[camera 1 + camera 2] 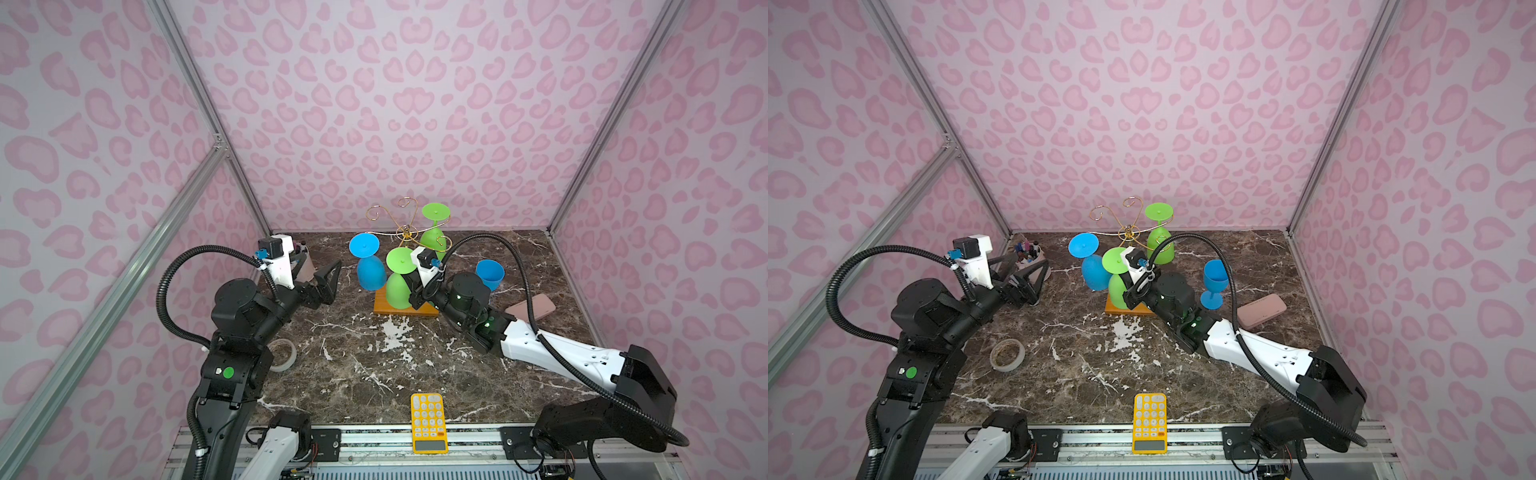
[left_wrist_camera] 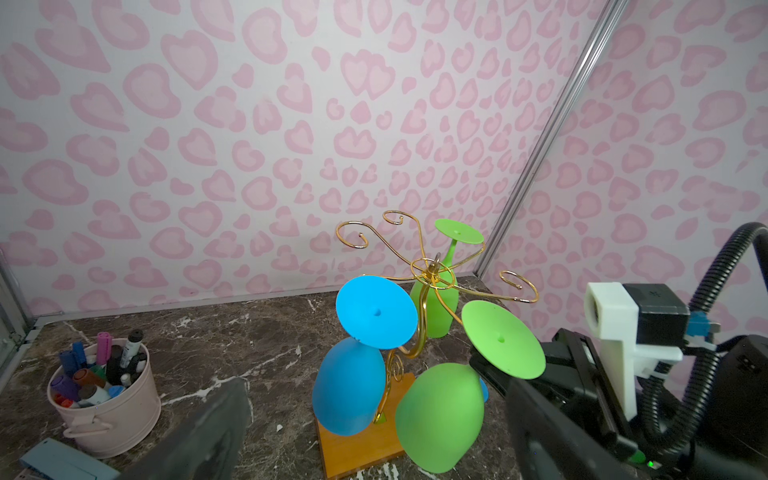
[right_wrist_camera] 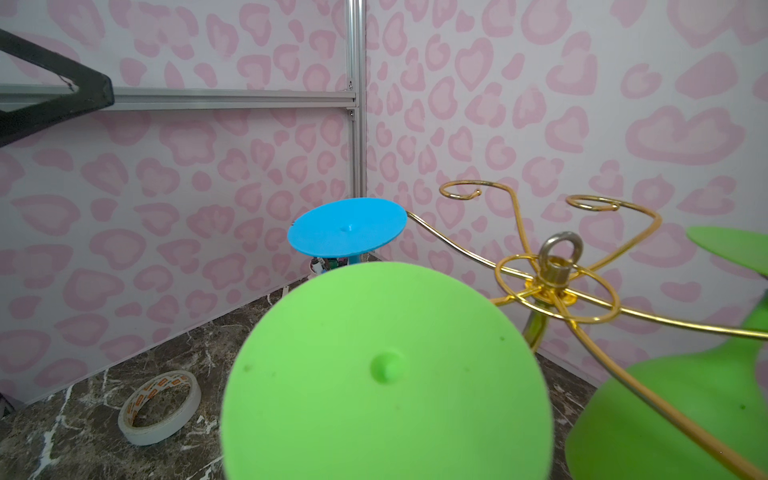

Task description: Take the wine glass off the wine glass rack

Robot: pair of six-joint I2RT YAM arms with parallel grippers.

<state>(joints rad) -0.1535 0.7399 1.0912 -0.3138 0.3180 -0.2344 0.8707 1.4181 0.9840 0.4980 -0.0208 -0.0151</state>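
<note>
The middle of the dark marble tabletop (image 1: 357,374) lies open up to the gold wire wine glass rack (image 1: 384,311) on its orange wooden base. Around the rack room is tight: a blue upturned plastic glass (image 1: 371,272) hangs on its left, a green upturned plastic glass (image 1: 398,289) tilts on its near side, a second green glass (image 1: 434,239) hangs far right. The right arm (image 1: 552,353) bars the near-right approach; beyond it stand a blue upright goblet (image 1: 490,272) and a flat pink case (image 1: 536,307). A roll of tape (image 3: 156,434) lies near left.

Right tool (image 1: 407,277) pinches the green wine glass (image 1: 395,293) at the rack's (image 1: 384,310) six o'clock; left tool (image 1: 328,280) gapes at nine o'clock.
</note>
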